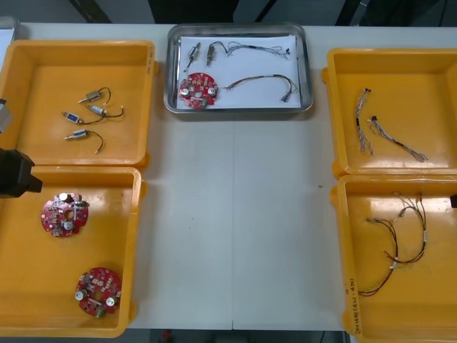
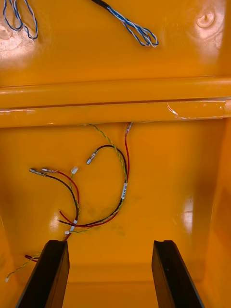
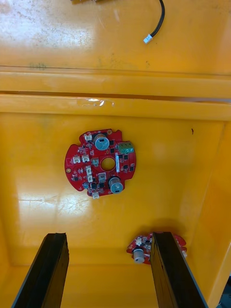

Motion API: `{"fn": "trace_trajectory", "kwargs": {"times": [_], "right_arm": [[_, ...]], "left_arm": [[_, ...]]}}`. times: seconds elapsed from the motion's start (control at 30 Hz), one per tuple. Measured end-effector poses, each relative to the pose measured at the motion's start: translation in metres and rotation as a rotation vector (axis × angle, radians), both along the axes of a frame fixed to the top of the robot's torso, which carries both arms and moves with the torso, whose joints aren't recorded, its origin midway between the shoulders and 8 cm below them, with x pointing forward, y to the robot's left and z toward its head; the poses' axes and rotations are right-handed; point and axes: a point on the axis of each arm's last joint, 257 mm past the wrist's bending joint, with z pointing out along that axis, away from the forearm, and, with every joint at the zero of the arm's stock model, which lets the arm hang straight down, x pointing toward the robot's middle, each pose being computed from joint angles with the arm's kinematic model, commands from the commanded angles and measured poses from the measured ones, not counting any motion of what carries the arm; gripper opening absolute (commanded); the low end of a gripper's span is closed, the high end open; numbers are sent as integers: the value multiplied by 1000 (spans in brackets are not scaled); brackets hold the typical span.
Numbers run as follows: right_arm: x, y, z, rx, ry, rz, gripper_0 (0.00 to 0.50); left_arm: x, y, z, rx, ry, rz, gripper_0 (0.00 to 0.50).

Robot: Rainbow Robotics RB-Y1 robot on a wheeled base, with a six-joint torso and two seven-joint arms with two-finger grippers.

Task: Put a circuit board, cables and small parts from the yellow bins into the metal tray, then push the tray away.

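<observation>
Shiny metal tray (image 1: 305,78), white inside, sits loaded at the tabletop's (image 1: 235,214) far edge.
It holds a red circuit board (image 1: 198,91), two small metal parts (image 1: 211,52) and cables (image 1: 260,77). Its long axis runs side to side between the far yellow bins (image 1: 43,71). Both grippers hang well apart from it over the near bins (image 1: 28,286): left gripper (image 3: 109,238) above two spare boards (image 3: 101,163), right gripper (image 2: 110,243) above red and yellow cables (image 2: 126,159). Jaws apart and empty on each. Neither arm looks nearer; the push seems all that is left.
</observation>
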Motion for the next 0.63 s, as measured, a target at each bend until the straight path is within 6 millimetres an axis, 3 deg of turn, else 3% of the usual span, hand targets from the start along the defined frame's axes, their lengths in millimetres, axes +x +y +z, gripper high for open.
{"fn": "trace_trajectory", "kwargs": {"times": [0.63], "right_arm": [[-1, 0, -1, 0, 2, 0, 500]], "left_arm": [[0, 0, 0, 0, 0, 0, 500]]}}
